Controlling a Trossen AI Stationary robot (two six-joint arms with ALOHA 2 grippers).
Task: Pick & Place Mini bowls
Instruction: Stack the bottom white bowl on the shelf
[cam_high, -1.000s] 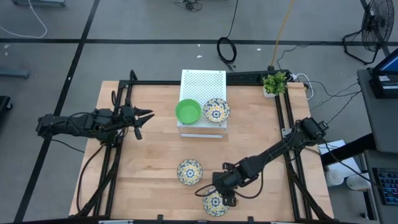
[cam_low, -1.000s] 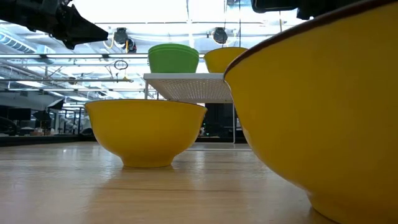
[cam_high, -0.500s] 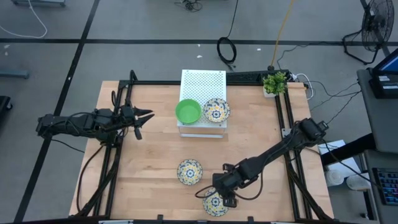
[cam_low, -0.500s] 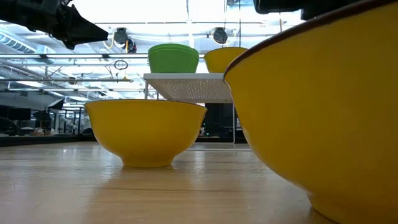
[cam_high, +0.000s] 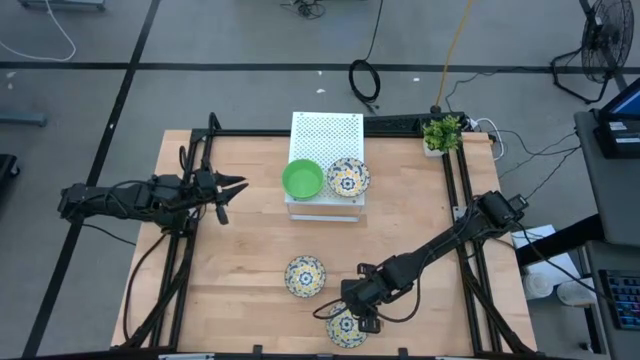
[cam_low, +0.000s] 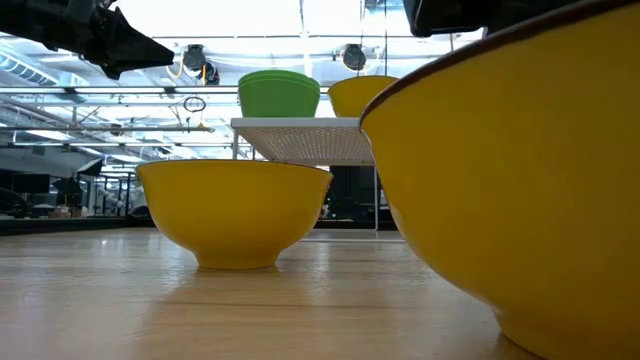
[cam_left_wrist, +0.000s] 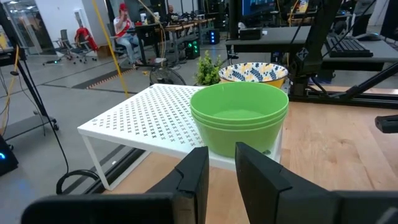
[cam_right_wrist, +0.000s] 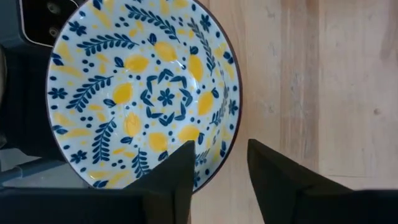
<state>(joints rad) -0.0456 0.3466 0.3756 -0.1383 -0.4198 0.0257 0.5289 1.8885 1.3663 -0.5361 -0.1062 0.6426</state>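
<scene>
A stack of plain green mini bowls (cam_high: 302, 179) (cam_left_wrist: 239, 118) and a floral bowl (cam_high: 347, 177) stand on the white perforated box (cam_high: 325, 135). Another floral bowl (cam_high: 305, 275) stands on the table. A third floral bowl (cam_high: 345, 329) (cam_right_wrist: 143, 93) sits by the near edge, yellow outside in the low view (cam_low: 520, 180). My right gripper (cam_high: 358, 312) (cam_right_wrist: 219, 163) is open above it, pointing down, with one finger over the bowl's inside and one outside its rim (cam_right_wrist: 231, 134). I see no touch. My left gripper (cam_high: 232, 192) (cam_left_wrist: 221, 163) is open and hovers left of the box.
A small potted plant (cam_high: 441, 133) stands at the far right corner. Black frame rails (cam_high: 455, 190) run along both table sides. Bare wood lies between the box and the two lower bowls. People sit in the room beyond in the left wrist view.
My right gripper has sunk a little toward the near floral bowl. The bowls and the left arm have stayed still.
</scene>
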